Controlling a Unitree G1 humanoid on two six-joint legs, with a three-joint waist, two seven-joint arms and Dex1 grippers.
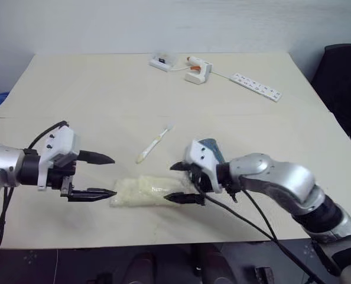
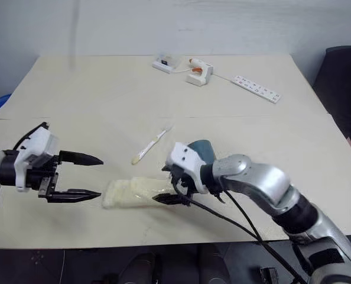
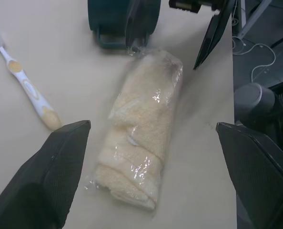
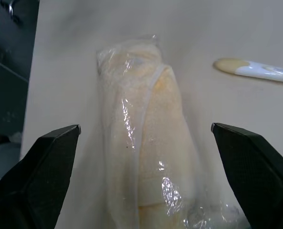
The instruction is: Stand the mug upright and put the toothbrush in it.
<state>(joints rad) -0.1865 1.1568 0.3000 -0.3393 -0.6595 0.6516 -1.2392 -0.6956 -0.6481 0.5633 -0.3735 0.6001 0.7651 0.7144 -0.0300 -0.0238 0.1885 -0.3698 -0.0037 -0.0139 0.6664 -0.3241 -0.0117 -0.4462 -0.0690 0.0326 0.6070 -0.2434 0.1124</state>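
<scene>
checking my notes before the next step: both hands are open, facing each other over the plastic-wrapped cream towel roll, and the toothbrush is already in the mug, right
Not quite. The slim white-cream plastic toothbrush is not in the dark teal-blue cylindrical mug; it lies flat on the table, beside the plastic-wrapped cream towel roll, as the left eye view shows. The rest holds: the left hand and right hand are both open, facing each other over the roll.

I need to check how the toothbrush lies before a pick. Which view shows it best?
The left eye view: the whole toothbrush lies flat and unobstructed on the table. The left wrist view shows most of it near the picture's edge; the right wrist view catches just its handle end.
</scene>
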